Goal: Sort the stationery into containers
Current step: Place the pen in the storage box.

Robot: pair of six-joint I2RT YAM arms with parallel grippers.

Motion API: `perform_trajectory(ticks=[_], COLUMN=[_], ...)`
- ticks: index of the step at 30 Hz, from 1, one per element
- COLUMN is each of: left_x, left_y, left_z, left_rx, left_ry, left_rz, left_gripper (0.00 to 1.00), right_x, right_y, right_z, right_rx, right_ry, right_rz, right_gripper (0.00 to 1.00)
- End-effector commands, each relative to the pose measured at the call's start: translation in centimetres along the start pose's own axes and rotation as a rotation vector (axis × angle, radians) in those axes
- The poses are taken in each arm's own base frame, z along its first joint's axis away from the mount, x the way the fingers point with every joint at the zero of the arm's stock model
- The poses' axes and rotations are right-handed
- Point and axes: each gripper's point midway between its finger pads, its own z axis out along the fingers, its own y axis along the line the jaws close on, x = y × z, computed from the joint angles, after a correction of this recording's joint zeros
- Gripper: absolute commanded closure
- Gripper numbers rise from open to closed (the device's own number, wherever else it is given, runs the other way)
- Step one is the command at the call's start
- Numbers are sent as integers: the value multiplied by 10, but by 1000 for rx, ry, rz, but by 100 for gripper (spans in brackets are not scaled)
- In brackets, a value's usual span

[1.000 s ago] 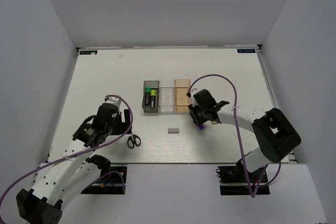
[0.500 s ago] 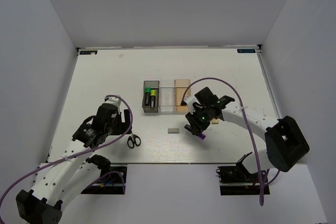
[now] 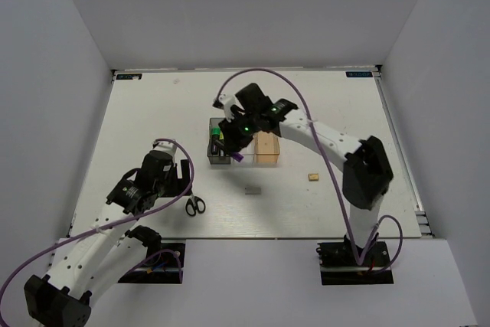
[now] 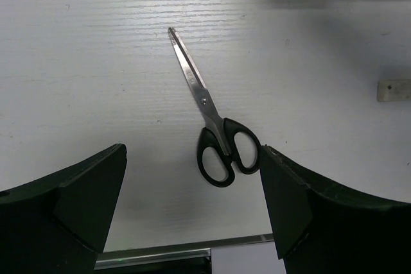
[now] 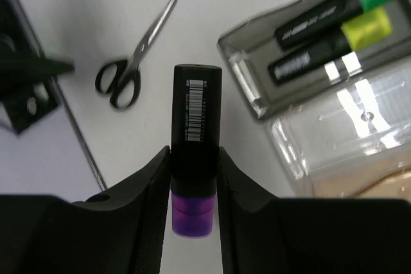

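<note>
Evidently the right gripper is clamped on the black-bodied purple highlighter pen. It holds the pen in the air just off the near end of the smoky dark grey rectangular plastic bin.

To drop it well, I would carry the pen over the bin's free strip and turn it along the bin's length. It should go low before the fingers part (a high release might bounce it off the rim).

That bin holds a green highlighter and a yellow highlighter, side by side. The clear plastic bin next to it looks empty, and so does the translucent orange-tan bin, though the arm hides part of it.

The left gripper hangs with jaws apart above the black-handled scissors, touching nothing.
</note>
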Motion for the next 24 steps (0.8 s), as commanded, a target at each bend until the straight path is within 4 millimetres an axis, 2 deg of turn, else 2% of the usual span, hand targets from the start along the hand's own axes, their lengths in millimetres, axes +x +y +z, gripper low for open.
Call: perform_trajectory(ticks=[1,2,3,4,5,7,11,13,18,22,23,24], left_x=[-5,-5,-5,-6,-5,-7,-6,-7,-6,-4,-5,-4], left_y=[4,6,7,8,8,9,8,7,7,5,6,5], left_z=[0,0,-1,-1,-1,-2,-1,0,0,1,1,0], left_rx=[-19,-25,-30,-34,-34,-38,-36,-31,-28,-20,-21,-17], left_ry=[-37,-36,-42,-45,-43,-53,-49,-48,-44,-41,-42,-41], left_rz=[-2,-1,-1,0,-1,-4,0,-1,-5,-5,-7,-3], left_gripper=[6,6,6,6,6,6,6,6,6,6,6,6], right_x=[-45,-61,-67,-73,-77,-82,-86,-86,-77,-70,-70,-70], right_y=[-14,-22,-37,-42,-47,-67,-90,-96,-96,-92,-93,-90], right_z=[21,29,32,32,37,35,35,41,56,71,71,72], right_rx=[121,149,240,274,301,413,545,572,540,493,491,476], right_ry=[-94,-126,-160,-178,-199,-264,-331,-328,-297,-275,-275,-272], right_rz=[136,150,232,257,272,346,378,384,426,476,478,476], right_gripper=[100,100,100,100,100,100,100,100,98,86,73,69])
